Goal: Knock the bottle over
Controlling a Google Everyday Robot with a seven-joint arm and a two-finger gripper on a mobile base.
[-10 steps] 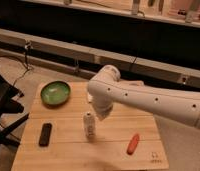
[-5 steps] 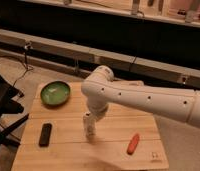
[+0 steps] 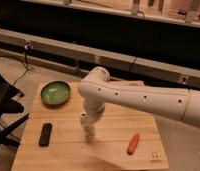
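Wooden bench [image 3: 68, 150]: the hand [image 3: 88, 121], fingers' state untellable, touches the upright white bottle [image 3: 88, 131].

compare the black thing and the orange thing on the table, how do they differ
The black block is dark, flat and rectangular; the orange object is bright, slimmer and rounded. The black block lies near the table's left edge, left of the bottle and the claw touching it; the orange object lies right of them. The black block runs nearly straight front to back; the orange object is angled. Both lie flat on the wooden table, untouched.
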